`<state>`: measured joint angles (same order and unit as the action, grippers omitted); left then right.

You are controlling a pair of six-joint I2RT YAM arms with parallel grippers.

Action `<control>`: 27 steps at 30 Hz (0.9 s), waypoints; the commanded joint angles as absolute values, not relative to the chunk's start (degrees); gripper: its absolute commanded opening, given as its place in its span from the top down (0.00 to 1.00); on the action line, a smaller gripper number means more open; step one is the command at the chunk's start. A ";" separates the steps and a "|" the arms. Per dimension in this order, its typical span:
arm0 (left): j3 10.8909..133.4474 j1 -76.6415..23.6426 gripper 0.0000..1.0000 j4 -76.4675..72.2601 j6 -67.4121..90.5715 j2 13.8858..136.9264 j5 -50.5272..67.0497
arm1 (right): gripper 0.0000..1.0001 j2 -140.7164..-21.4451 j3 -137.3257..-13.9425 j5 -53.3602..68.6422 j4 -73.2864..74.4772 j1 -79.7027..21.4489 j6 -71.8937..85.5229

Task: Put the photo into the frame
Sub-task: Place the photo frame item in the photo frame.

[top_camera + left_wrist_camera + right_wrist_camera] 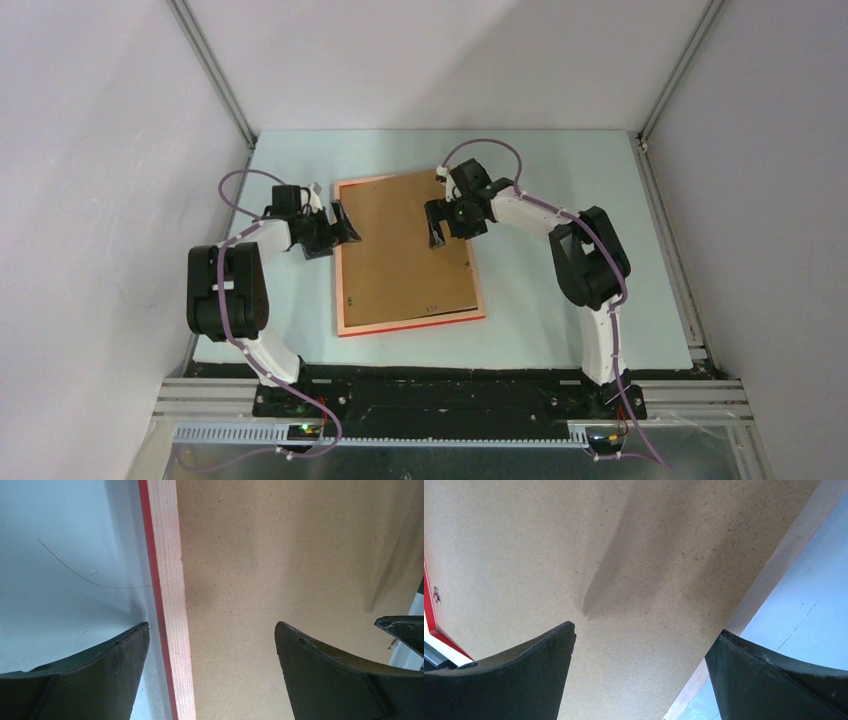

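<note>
1. Frame [410,326] lies flat in the middle of the table [560,300], back up. Its pale wood rim and a red edge show along the left and near sides.
2. A brown board [405,250] lies on it, turned slightly askew, its far right corner past the rim.
3. From above, the left gripper [350,222] hangs over the frame's left rim and the right gripper [435,222] over the board's far right part. Both have their fingers spread wide and grip nothing.
4. The left wrist view alone shows the grain of the rim [170,605], the red strip beside it and a hair-thin line on the table [60,540]. Its gripper [211,625] straddles the rim and the board [280,555].
5. The right wrist view shows a long shadow on the board [574,545], a sliver of red frame [428,605] at the left and the table [814,595] at the right. Its gripper [646,627] is spread over the board.
6. The table is pale blue-green, with white walls and metal posts at the far corners.
7. The photo cannot be seen in any view. The board covers the frame's opening.
</note>
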<state>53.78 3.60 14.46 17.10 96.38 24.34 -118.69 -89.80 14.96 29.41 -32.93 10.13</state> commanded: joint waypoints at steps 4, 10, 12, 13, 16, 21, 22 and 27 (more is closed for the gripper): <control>53.53 3.24 0.00 12.89 17.18 94.97 24.71 | 0.01 -114.85 -89.49 11.78 30.58 -33.07 8.59; 53.30 3.22 0.00 12.81 16.88 94.60 24.18 | 0.01 -114.06 -89.48 11.22 30.69 -32.58 8.51; 53.20 3.21 0.00 12.77 16.83 94.52 24.10 | 0.01 -113.69 -89.45 11.01 30.64 -32.41 8.41; 53.19 3.23 0.00 12.75 16.81 94.46 24.09 | 0.01 -113.58 -89.40 11.00 30.64 -32.34 8.38; 53.19 3.20 0.00 12.76 16.77 94.33 24.12 | 0.01 -113.14 -89.44 10.89 30.69 -32.33 8.25; 53.18 3.16 0.00 12.75 16.70 94.20 24.03 | 0.01 -112.23 -89.19 10.29 30.56 -32.34 7.81; 53.22 3.21 0.00 12.81 16.66 94.17 24.07 | 0.01 -112.10 -89.11 10.11 30.45 -32.30 7.71; 53.06 3.12 0.00 12.80 16.19 92.94 23.74 | 0.01 -110.96 -88.61 9.29 29.76 -32.24 6.76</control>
